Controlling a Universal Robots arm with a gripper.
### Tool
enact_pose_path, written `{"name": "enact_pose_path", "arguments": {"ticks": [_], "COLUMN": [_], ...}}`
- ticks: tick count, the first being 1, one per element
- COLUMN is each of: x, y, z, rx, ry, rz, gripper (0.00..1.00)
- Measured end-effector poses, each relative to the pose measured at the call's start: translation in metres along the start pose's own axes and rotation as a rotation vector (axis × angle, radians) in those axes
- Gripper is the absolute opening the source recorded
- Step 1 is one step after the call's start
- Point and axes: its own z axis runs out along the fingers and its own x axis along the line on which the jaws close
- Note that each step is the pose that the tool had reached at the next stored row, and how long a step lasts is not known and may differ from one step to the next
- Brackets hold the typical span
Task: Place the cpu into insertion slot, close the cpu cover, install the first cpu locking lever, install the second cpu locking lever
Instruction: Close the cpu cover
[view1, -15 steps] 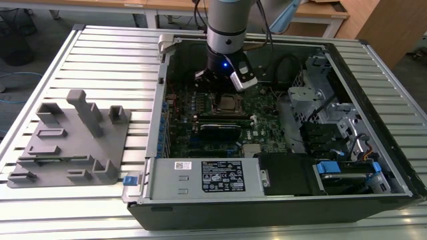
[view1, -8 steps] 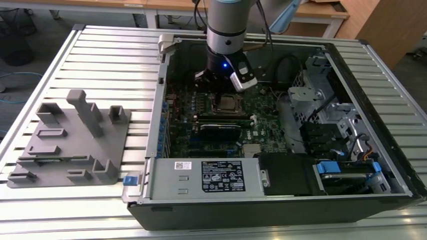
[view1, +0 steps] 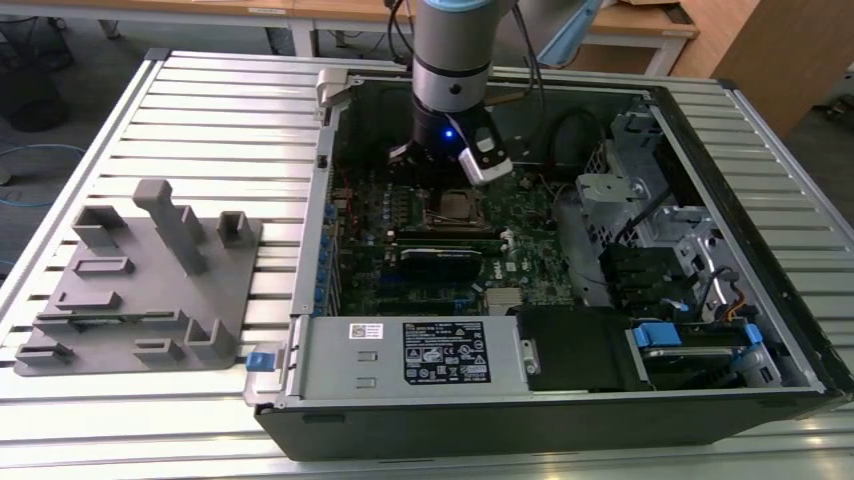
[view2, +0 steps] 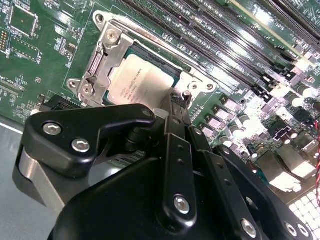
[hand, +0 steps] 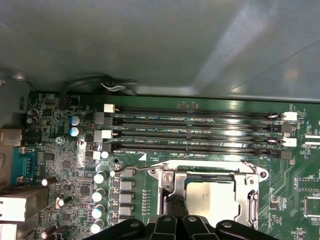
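The cpu (view2: 141, 81) lies flat in the insertion slot (view1: 454, 207) on the green board, silver-tan top up. The cpu cover (view2: 98, 59) is down around it, its silvery frame bordering the chip (hand: 210, 192) in both wrist views. A thin wire lever (hand: 137, 170) runs along the socket's edge beside the memory slots. My arm (view1: 447, 90) reaches down into the open case over the socket. My gripper (view2: 178, 103) is shut, its black fingertips together at the cover's edge beside a small post. Nothing shows between the fingers (hand: 170, 206).
Long black memory slots (hand: 200, 132) flank the socket. A black graphics card (view1: 441, 262) sits beside it, with a labelled metal box (view1: 400, 355) at the case front. Drive cages (view1: 614, 200) and cables fill the exterior view's right. A grey fixture (view1: 134, 290) stands on the slatted table.
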Motion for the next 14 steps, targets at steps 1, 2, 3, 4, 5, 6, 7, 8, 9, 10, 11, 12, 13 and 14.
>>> {"name": "enact_pose_path", "arguments": {"ticks": [1, 2, 3, 4, 5, 6, 7, 8, 9, 10, 11, 12, 13, 14], "x": [0.0003, 0.0007, 0.001, 0.0013, 0.0014, 0.0014, 0.0014, 0.0014, 0.0015, 0.0015, 0.0015, 0.0015, 0.0015, 0.0015], "y": [0.0, 0.0, 0.0, 0.0, 0.0, 0.0, 0.0, 0.0, 0.0, -0.0001, -0.0001, -0.0001, -0.0001, -0.0001], "z": [0.0001, 0.0003, 0.0006, 0.0009, 0.0011, 0.0012, 0.0016, 0.0022, 0.0026, 0.0025, 0.0025, 0.0026, 0.0026, 0.0027], "rx": [0.0001, 0.0, 0.0, 0.0, 0.0, 0.0001, 0.0, -0.0002, -0.0001, 0.0001, 0.0002, 0.0002, 0.0002, 0.0], "ry": [0.0, 0.0, 0.0, 0.0, 0.0001, 0.0001, 0.0, -0.0001, 0.0, 0.0001, 0.0002, 0.0001, 0.0001, 0.0001], "rz": [0.0, 0.0, 0.0, 0.0, 0.0, 0.0, 0.0, 0.0, 0.0, 0.0, 0.0, 0.0, 0.0, 0.0], "gripper": [0.11, 0.11, 0.11, 0.11, 0.11, 0.11, 0.11, 0.11, 0.11, 0.11, 0.11, 0.11, 0.11, 0.11]}}
